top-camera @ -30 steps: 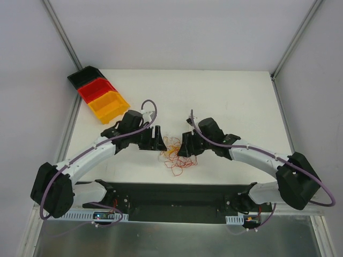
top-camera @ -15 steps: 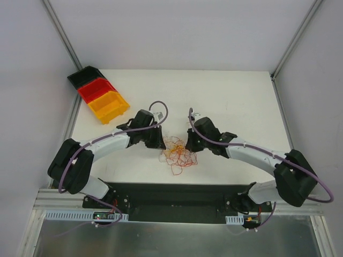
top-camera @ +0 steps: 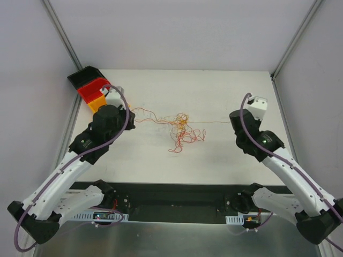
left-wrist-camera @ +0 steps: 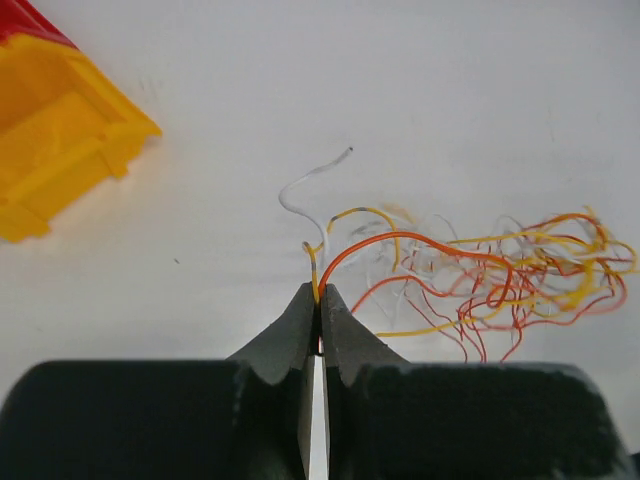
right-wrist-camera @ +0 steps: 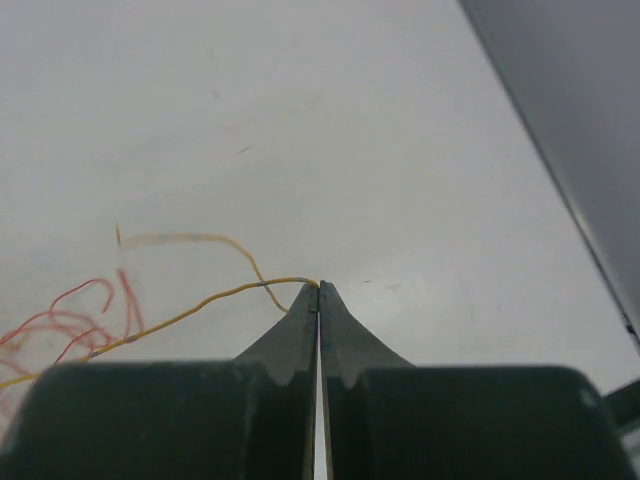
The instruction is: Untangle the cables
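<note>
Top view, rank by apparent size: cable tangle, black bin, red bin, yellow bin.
1. cable tangle, widest spread.
2. black bin and red bin, about alike.
Unranked: yellow bin, mostly hidden by the left arm.

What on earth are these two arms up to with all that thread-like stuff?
They are untangling thin cables. The left gripper is pinched shut on an orange and a yellow strand near the yellow bin; the right gripper is shut on one yellow strand. The knot hangs above the table, stretched between them, not yet freed.
</note>
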